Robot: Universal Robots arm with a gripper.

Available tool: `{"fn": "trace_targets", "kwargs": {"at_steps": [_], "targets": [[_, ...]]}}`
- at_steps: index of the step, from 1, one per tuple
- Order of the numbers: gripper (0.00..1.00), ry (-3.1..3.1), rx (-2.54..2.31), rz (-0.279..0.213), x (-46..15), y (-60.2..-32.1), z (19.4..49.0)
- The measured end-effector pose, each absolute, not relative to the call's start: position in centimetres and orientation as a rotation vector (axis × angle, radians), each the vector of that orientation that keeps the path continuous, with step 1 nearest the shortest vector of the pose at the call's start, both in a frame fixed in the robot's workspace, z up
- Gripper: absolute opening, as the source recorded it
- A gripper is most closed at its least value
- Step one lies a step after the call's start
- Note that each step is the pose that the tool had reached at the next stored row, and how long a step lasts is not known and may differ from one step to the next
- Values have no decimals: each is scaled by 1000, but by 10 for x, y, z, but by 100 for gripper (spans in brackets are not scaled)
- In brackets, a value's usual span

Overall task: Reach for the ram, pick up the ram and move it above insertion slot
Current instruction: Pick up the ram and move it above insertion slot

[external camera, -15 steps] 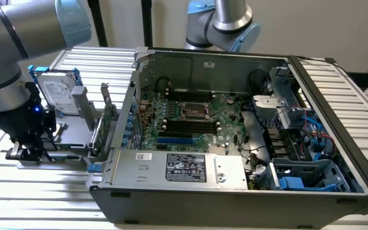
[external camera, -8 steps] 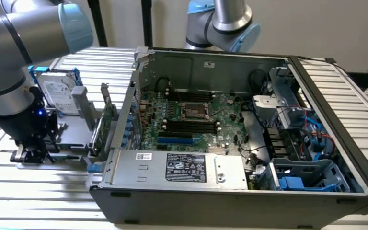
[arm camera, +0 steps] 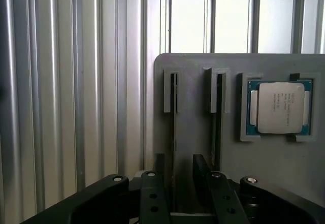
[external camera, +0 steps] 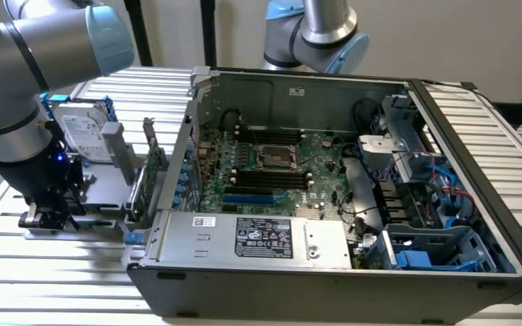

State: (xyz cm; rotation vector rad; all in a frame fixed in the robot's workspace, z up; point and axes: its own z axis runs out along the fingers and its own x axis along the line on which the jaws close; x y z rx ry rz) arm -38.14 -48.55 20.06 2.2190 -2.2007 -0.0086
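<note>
Ram [arm camera: 174,112]: thin, long, narrow stick. Wrist view shows it edge-on as a dark strip; board colour and chips not readable from this angle.

Pose: upright on its long edge, running lengthwise w/ the groove that holds it.

Locn: seated in one narrow groove of a flat grey holder block [arm camera: 193,82]. Not lifted.

Relation to black gripper [arm camera: 177,159]: lower end of the stick sits betw. the two fingers, one per side, w/ a gap visible on each. No contact seen.
</note>
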Motion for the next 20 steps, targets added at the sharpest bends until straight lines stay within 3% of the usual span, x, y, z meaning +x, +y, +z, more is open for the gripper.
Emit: {"fn": "trace_targets", "kwargs": {"at_steps": [13,16,17,20], "targets": [[36,-2176,2240,-15,-379,-486,196],[28,-2174,2239,-17,-379,-487,196],[21,-2174,2239,-18,-379,-487,196],[21,-2172,2237,-21,-379,-487,196]]}}
